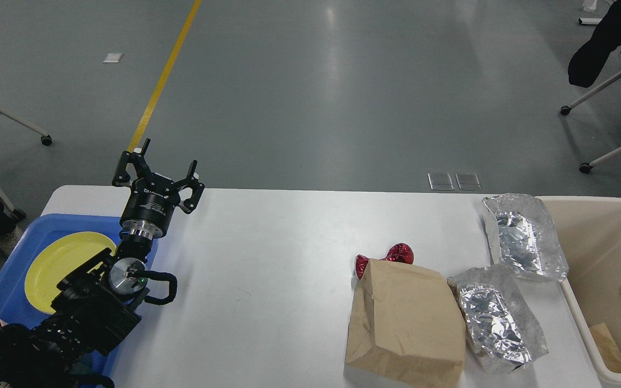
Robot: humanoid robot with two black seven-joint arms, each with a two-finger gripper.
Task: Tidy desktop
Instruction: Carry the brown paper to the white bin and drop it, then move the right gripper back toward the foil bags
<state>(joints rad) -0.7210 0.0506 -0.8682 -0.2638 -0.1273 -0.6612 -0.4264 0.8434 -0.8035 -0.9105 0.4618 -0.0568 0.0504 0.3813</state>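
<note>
Left gripper fingers spread (holding nothing), above desktop

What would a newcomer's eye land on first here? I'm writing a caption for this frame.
Probably the left gripper, jaws spread open, raised over the desktop's far left edge beside a yellow plate in a blue tray. Next, the right-side clutter: a brown paper bag, two crumpled foil containers and a shiny red wrapper.
</note>
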